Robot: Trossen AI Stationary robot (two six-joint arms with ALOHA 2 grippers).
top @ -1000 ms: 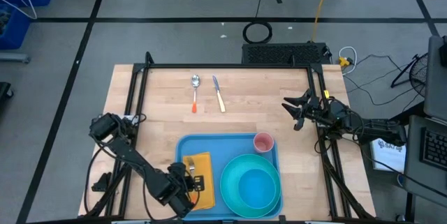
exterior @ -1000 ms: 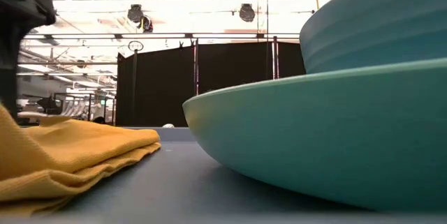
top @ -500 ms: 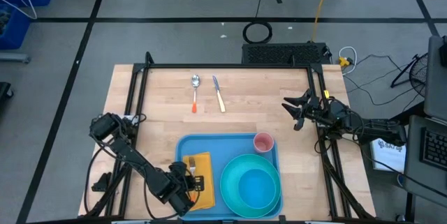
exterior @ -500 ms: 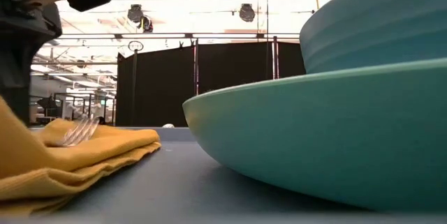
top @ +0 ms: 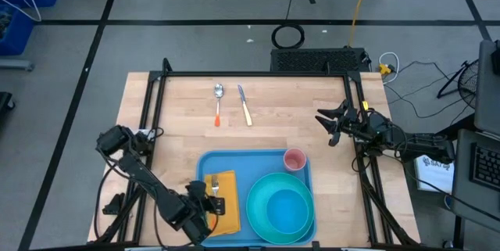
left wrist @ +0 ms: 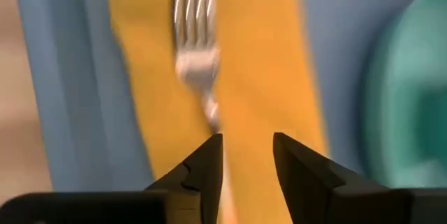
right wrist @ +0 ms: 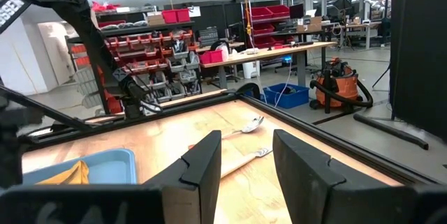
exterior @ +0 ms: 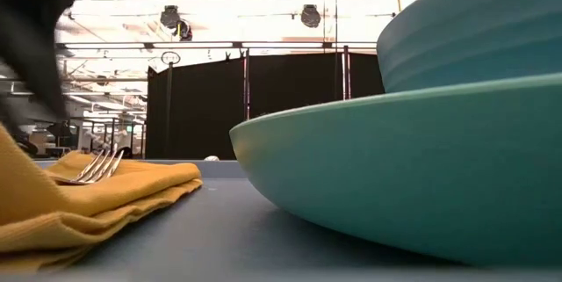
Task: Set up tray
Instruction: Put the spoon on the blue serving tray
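Note:
The light-blue tray (top: 234, 161) lies at the table's near edge. On its left part a yellow-orange napkin (top: 224, 196) lies flat, with a silver fork (left wrist: 196, 39) on top, tines toward the far edge. My left gripper (left wrist: 248, 154) stands open just over the fork's handle end, tilted down; that end shows past its fingers. A teal plate (top: 262, 221) holding a teal bowl (top: 285, 208) fills the tray's right part, and a pink cup (top: 294, 159) stands in its far right corner. My right gripper (top: 332, 123) waits open at the table's right edge. My left gripper stands open above the fork's handle (left wrist: 211, 116), coming from the near side and slanting down. The handle's end is in view, but I cannot tell whether a finger touches the fork. The fork lies flat on the napkin.
A spoon with an orange handle (top: 218, 101) and a knife (top: 244, 105) lie side by side on the bare wood near the far edge. Black frame rails (top: 152, 110) run along the table's left, right and far sides.
My left gripper has opened and let go of the fork, which now lies on the napkin with its tines showing. The gripper has moved a little and rolled slightly.

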